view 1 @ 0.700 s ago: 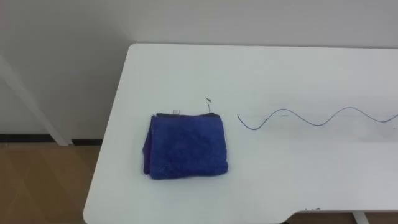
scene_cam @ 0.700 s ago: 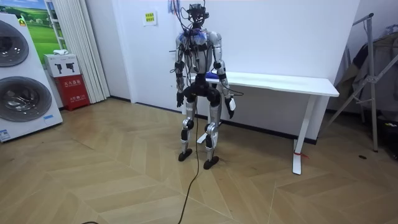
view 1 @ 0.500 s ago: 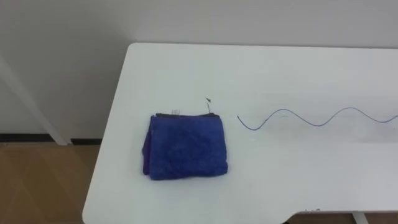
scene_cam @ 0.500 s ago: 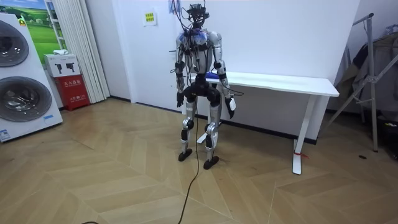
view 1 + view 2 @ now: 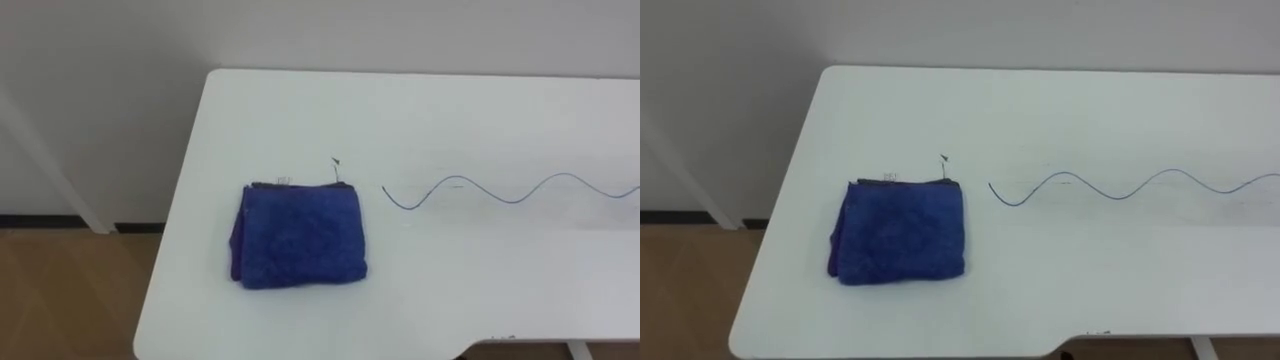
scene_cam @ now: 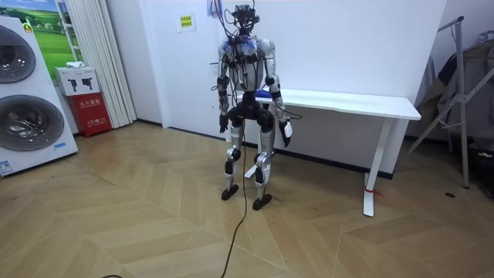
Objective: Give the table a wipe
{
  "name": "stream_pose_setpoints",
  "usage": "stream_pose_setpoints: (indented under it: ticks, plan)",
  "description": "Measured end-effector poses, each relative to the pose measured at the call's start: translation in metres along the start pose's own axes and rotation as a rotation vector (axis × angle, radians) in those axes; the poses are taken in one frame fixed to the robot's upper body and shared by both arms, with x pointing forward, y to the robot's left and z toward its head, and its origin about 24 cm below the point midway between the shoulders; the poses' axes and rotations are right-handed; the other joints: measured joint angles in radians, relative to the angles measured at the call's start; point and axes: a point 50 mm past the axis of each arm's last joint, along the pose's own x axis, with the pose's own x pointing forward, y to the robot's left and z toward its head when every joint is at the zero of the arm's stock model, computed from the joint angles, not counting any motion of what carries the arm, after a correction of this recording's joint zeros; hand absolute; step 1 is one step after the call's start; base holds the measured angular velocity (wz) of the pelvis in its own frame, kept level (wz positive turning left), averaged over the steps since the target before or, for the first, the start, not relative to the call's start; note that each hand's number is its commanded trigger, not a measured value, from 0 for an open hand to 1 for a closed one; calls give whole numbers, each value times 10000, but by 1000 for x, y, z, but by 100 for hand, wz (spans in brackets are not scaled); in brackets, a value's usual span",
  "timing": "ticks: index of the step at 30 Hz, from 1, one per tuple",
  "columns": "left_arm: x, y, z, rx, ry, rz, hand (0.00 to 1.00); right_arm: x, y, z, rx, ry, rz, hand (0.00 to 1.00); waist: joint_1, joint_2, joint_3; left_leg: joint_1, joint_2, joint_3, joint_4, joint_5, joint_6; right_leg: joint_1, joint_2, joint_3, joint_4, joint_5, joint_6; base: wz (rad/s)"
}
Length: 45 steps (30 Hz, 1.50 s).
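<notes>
Folded plush blue cloth (image 5: 298, 235) flat on smooth white tabletop (image 5: 450, 120), near its left end, just beside thin wavy line (image 5: 510, 199). Left hand (image 6: 222, 122), right hand (image 6: 286, 133) hanging low; fingers wide open on both.

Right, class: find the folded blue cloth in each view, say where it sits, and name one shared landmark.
Left eye view: the blue cloth lies lower left of centre, near the white table's left end, just left of the wavy line.
Right eye view: same spot, further left in the picture.
Room view: a small blue patch, probably the cloth, on the table end beside the robot.
Shared landmark: the table's rounded left end.
</notes>
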Motion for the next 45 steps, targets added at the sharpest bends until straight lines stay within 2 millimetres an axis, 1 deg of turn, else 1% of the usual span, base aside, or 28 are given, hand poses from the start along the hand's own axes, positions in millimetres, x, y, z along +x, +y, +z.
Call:
stream_pose_setpoints:
  ticks: [2, 5, 7, 9, 10, 12, 13, 16, 18, 19, 20, 21, 22, 23, 26, 28, 29, 31, 32, 34, 35, 37, 38, 40, 41, 43, 44, 45]
  plan:
    - [-1, 1, -3, -23, 115, 32, 0, -1, -2, -5, 679, 295, -193, 0, 7, 8, 3, 55, -1, 8, -43, 0, 0, 30, 2, 3, -8, -2, 2, 0]
    - [0, 6, -8, -380, 502, 272, 0, -3, -10, -21, 2610, 876, -792, 0, -39, 8, 3, 72, -4, 20, -61, 0, 1, 45, 1, 15, -12, -8, 13, 1]
    - [-1, 14, -16, -877, 954, 635, 0, -6, -19, -33, 4780, 1304, -1457, 0, -281, -8, 7, 111, -9, -35, -61, 0, 1, 196, -6, -49, -33, -17, 25, 9]
    - [-2, 21, -22, -1102, 1256, 911, 0, -9, -27, -43, 6124, 1583, -1976, 0, -433, -19, 19, 210, -6, -18, -60, 0, 1, 263, -4, -37, -29, -19, 24, 0]
    - [-3, 25, -26, -1167, 1345, 1051, 0, -12, -34, -49, 7151, 1759, -2403, 0, -598, -90, 63, 275, -12, 22, -59, 0, 0, 277, -8, -16, -27, -29, 28, -4]
    - [-3, 30, -28, -1359, 1486, 1336, 0, -14, -45, -53, 8993, 1892, -3095, 0, -821, -91, 65, 333, -33, 33, -60, -1, 1, 311, -19, 27, -4, -66, 42, -4]
    - [-3, 34, -30, -1378, 1564, 1477, 0, -15, -52, -54, 9975, 1874, -3511, 0, -928, -97, 63, 362, -31, 40, -65, -2, 2, 313, -19, 34, 16, -79, 40, -4]
    - [-3, 43, -30, -1576, 1584, 1786, 0, -20, -70, -55, 11685, 1886, -4751, 0, -1264, -154, 26, 442, -11, 75, -112, -2, 2, 276, 2, 102, 162, -139, 23, -5]
    - [-3, 47, -31, -1788, 1624, 1982, 0, -22, -80, -55, 12200, 1939, -5463, 0, -1299, -187, -7, 462, -2, 171, -129, -3, 4, 165, 1, 196, 253, -177, 18, -16]
    - [-3, 49, -31, -1848, 1600, 2074, 0, -23, -88, -50, 12431, 1844, -5882, 0, -1288, -253, -44, 435, 3, 270, -135, -3, 4, 46, 6, 295, 400, -179, 13, -23]
    - [-3, 50, -31, -1850, 1583, 2094, 0, -24, -93, -47, 12560, 1755, -6078, 0, -1291, -228, -29, 412, 1, 301, -136, -3, 4, -13, 8, 334, 445, -179, 13, -24]
    - [-3, 50, -30, -1827, 1563, 2107, 0, -25, -102, -40, 12770, 1638, -6477, 0, -1289, -265, -43, 389, -6, 399, -137, -5, 9, -114, 4, 406, 538, -179, 14, -20]
    - [-3, 51, -28, -1785, 1481, 2130, 0, -26, -111, -31, 12798, 1473, -6918, 0, -1279, -256, -32, 369, -6, 456, -124, -7, 12, -155, 4, 433, 549, -171, 17, -16]
    - [-2, 52, -28, -1756, 1456, 2150, 0, -27, -114, -27, 12800, 1357, -7128, 0, -1281, -272, -43, 348, -6, 462, -119, -7, 12, -185, 5, 440, 561, -170, 16, -7]
    - [-2, 54, -25, -1647, 1318, 2178, 0, -31, -132, -2, 12295, 716, -8073, 0, -1208, -331, -44, 262, -5, 468, -97, -7, 12, -272, 5, 440, 587, -168, 15, 0]
    - [-2, 54, -24, -1629, 1253, 2194, 0, -36, -146, 26, 11309, -130, -8778, 0, -1174, -327, -39, 201, -2, 490, -100, -6, 13, -366, 6, 441, 637, -169, 15, 0]
    - [-2, 54, -22, -1619, 1168, 2189, 0, -38, -150, 33, 11059, -368, -8970, 0, -1150, -331, -38, 183, -3, 490, -100, -6, 13, -388, 6, 443, 645, -170, 16, 0]
    - [-1, 53, -18, -1395, 981, 2036, 0, -49, -164, 64, 9451, -1678, -9830, 0, -945, -358, -42, 121, -13, 554, -93, -4, 16, -514, 8, 535, 699, -170, 16, -10]
    - [-1, 53, -17, -1331, 961, 1983, 0, -52, -166, 73, 9028, -2084, -10013, 0, -920, -355, -44, 75, -15, 563, -74, -3, 16, -558, 8, 553, 707, -170, 16, -9]
    - [0, 52, -15, -1032, 874, 1861, 0, -67, -171, 107, 7192, -3731, -10706, 0, -795, -386, -26, 9, -15, 561, -50, -1, 18, -587, 8, 552, 704, -169, 15, 0]
    - [-1, 51, -15, -910, 860, 1798, 0, -73, -172, 118, 6711, -4309, -10886, 0, -785, -379, -28, 16, -16, 561, -48, -1, 18, -605, 8, 552, 705, -169, 15, 0]
    - [0, 49, -12, -693, 731, 1703, 0, -101, -172, 159, 4863, -6743, -11663, 0, -632, -380, -15, -4, -5, 565, -40, 0, 17, -740, 26, 586, 737, -168, 13, -6]
    - [0, 49, -11, -686, 657, 1698, 0, -107, -170, 167, 4463, -7280, -11840, 0, -613, -394, 13, -9, -1, 561, -40, 0, 17, -738, 31, 579, 727, -167, 11, 0]
    - [1, 46, -7, -395, 474, 1538, 0, -129, -159, 190, 3029, -9160, -12258, 0, -456, -444, 18, -15, 4, 552, -56, 0, 16, -708, 30, 535, 688, -165, 8, 5]
    - [1, 45, -6, -366, 461, 1487, 0, -134, -155, 196, 2757, -9599, -12249, 0, -398, -421, 7, -18, 3, 555, -59, 0, 16, -712, 29, 535, 686, -165, 8, 0]
    - [1, 46, -5, -193, 407, 1383, 0, -149, -138, 214, 1418, -10907, -12307, 0, -251, -523, 46, -19, 7, 537, -62, 0, 15, -682, 32, 506, 684, -165, 8, 0]
    - [1, 46, -5, -164, 412, 1377, 0, -151, -134, 217, 1069, -11150, -12315, 0, -217, -548, 49, -18, 9, 533, -64, 0, 15, -660, 33, 491, 684, -164, 8, 3]
    - [1, 45, -5, -122, 390, 1343, 0, -156, -125, 223, 471, -11640, -12326, 0, -54, -593, 52, -2, 8, 539, -71, 0, 15, -631, 29, 481, 697, -164, 8, 0]
